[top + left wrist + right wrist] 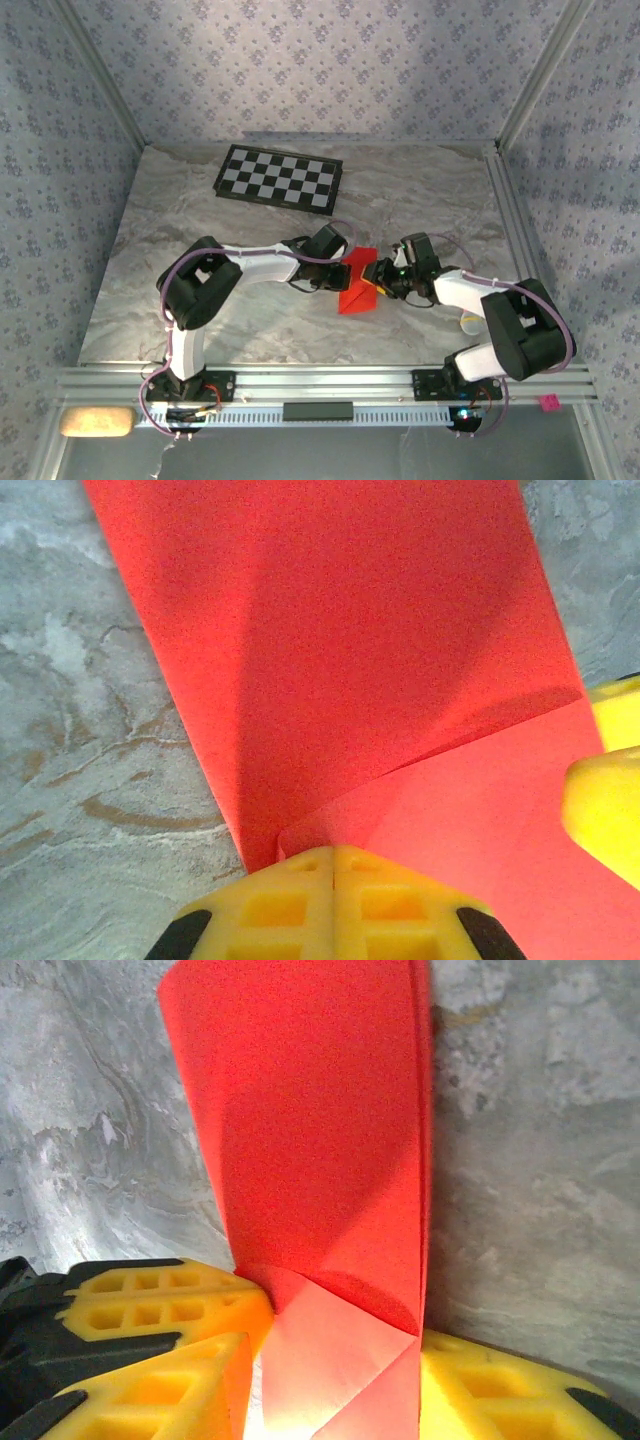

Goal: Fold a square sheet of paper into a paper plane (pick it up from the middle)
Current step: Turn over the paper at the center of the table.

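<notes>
Your red paper [357, 287] sits at the middle of the bench [200, 220], between the two arms and well short of the checkerboard [280, 178]. From above, its long axis runs from near to far, with the far end leaning a little to the right. It is too small there to tell which end is the nose.

Your left end effector [340, 276] is pressed together on the paper's edge. In the left wrist view the yellow fingers [390, 905] meet flush, and the sheet [350, 660] fans away from them as a long band. A diagonal fold edge crosses the band, with a paler flap lying over it.

Your right end effector [376, 278] stands spread. In its own view the paper [320, 1130] rises in the gap [335, 1360] as a tall strip. The right edge of the strip is straight and creased, the top left corner is softly curled, and slanting folds meet in a V just above the fingers.

The paper is thin, matt and plain bright red. The fingers are moulded yellow blocks with square pockets. The bench has a grey, marble-veined surface.
</notes>
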### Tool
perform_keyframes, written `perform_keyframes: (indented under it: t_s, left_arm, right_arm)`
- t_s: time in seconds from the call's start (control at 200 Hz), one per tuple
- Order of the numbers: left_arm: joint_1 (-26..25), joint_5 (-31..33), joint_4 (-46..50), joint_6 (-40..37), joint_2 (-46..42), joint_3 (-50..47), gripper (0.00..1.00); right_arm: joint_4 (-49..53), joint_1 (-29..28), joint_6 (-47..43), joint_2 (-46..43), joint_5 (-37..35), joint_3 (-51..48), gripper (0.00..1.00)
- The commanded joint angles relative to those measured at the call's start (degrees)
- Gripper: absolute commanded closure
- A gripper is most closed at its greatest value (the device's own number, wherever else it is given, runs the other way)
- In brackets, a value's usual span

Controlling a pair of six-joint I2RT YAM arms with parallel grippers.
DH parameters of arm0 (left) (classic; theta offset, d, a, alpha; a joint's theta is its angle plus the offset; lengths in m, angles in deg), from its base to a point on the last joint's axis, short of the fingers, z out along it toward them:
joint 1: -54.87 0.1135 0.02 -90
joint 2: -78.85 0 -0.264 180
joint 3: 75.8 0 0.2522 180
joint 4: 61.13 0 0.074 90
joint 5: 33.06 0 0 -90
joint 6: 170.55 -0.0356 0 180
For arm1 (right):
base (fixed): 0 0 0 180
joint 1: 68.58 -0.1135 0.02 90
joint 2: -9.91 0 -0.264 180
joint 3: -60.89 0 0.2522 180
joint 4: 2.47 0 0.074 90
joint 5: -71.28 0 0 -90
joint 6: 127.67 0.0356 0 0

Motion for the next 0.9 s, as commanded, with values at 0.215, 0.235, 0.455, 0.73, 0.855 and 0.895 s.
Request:
perform_keyframes:
  t_s: [0.215,0.235,0.455,0.73,0.855,0.895]
  left_arm:
    - [-0.6,1.4,1.3,0.3,-0.3,-1.5,0.95]
    - [-0.6,1.3,1.3,0.4,-0.3,-1.4,0.95]
    - [-0.6,1.2,0.7,0.7,-0.5,-2.1,0.95]
    - [-0.6,1.2,0.2,0.9,-1.5,-2.7,0.94]
    - [-0.6,0.9,-1.9,1.8,-3.5,-4.7,0.91]
    - [-0.6,0.9,-2.8,2.2,-4.3,-5.4,0.88]
  right_arm:
    - [-4.9,1.1,1.1,2.1,0.3,-1.9,0.67]
    - [-4.9,0.9,1.0,2.3,0.3,-1.8,0.68]
    - [-6.0,1.0,0.6,3.2,0.0,-2.0,0.73]
    - [-5.4,1.2,-0.2,4.4,0.4,-1.3,0.83]
    - [-5.8,1.2,-0.3,4.3,1.1,-1.1,0.89]
    - [-5.4,1.3,-0.4,4.2,1.2,-0.9,0.90]
